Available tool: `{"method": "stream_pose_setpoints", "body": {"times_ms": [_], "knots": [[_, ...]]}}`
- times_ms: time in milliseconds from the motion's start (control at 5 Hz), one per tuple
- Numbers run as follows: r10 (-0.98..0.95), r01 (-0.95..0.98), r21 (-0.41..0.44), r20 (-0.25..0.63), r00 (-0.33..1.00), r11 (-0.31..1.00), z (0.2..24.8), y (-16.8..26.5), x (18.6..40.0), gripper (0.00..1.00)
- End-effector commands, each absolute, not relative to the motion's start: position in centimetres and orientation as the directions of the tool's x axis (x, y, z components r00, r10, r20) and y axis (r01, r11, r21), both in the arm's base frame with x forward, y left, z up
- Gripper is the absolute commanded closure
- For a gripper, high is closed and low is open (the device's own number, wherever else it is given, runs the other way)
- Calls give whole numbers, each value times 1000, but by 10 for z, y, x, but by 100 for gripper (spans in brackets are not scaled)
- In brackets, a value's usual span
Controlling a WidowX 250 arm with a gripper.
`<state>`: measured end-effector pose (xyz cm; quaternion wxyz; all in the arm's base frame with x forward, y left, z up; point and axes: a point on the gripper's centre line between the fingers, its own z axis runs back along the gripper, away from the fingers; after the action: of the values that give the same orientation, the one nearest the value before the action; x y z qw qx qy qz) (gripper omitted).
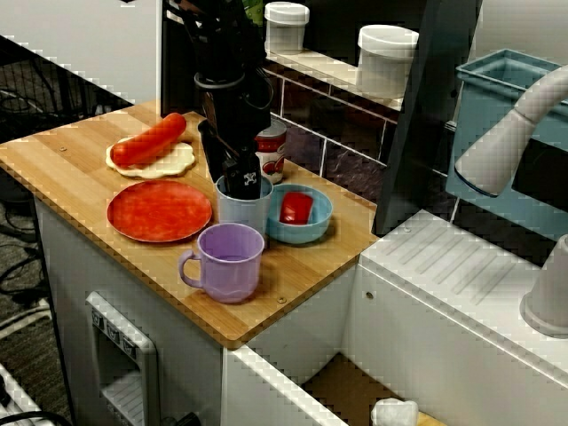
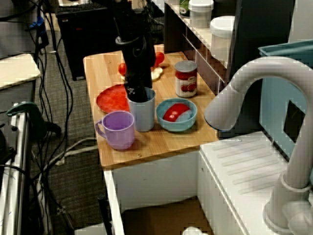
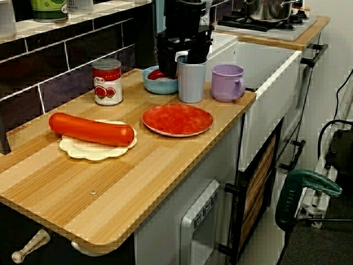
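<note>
The pale blue cup (image 1: 244, 209) is stood upright near the middle of the wooden counter (image 1: 71, 164), its mouth open upward. The gripper (image 1: 240, 182) is held vertically over it and is sunk into it from straight above, probably because the upright wall leaves no other way in. In the view from above, one dark finger (image 1: 216, 155) is seen at the cup's left rim and the rest is seen inside. The tips are hidden by the rim, but the jaws are set well open, and the wall is not pinched between them. Nothing is seen held.

With the cup taken as the centre of a clock face in the view from above, a lilac mug (image 1: 226, 262) is found just beside it at 6 o'clock. A blue bowl (image 1: 312, 232) touches or nearly touches it at 3 o'clock, and a red piece (image 1: 296, 208) lies in that bowl. A red plate (image 1: 160, 211) lies near at 9 o'clock. A red-labelled can (image 1: 271, 153) stands behind at 1 o'clock. At 10 o'clock, well apart, a long red sausage (image 1: 148, 140) is laid on a cream plate (image 1: 164, 164), which likely keeps it from rolling. The vessels are crowded together, so little room is left at the cup's sides.
</note>
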<state>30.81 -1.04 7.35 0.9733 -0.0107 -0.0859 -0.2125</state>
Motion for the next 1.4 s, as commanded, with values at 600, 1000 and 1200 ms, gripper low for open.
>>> {"method": "stream_pose_setpoints", "body": {"times_ms": [600, 1000, 1200], "knots": [[-334, 352, -35, 238, 912, 935, 133, 30, 311, 0], [-270, 280, -7, 245, 931, 960, 134, 63, 301, 0], [-255, 263, 0, 247, 935, 965, 124, 70, 292, 0]]}}
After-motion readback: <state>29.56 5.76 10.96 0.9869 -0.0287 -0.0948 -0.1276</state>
